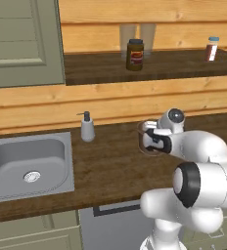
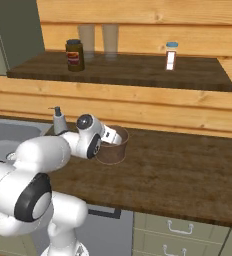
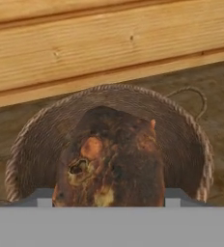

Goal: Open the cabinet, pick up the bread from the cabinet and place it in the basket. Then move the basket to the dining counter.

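The bread (image 3: 111,159) covers the claw's fingertips in the hand view, so the grip cannot be judged. Its lower end is cut off at the bottom. From the left base, the arm hides most of the basket (image 1: 144,128). The sink (image 1: 8,166) runs off the left edge.

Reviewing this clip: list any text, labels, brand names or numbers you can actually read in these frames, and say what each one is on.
No text can be read.
Dark jar on the dining counter: red and yellow label, print too blurred to read.
Small white bottle on the same counter: red-banded label, too small to read.
Soap dispenser, basket, bread: no markings visible.
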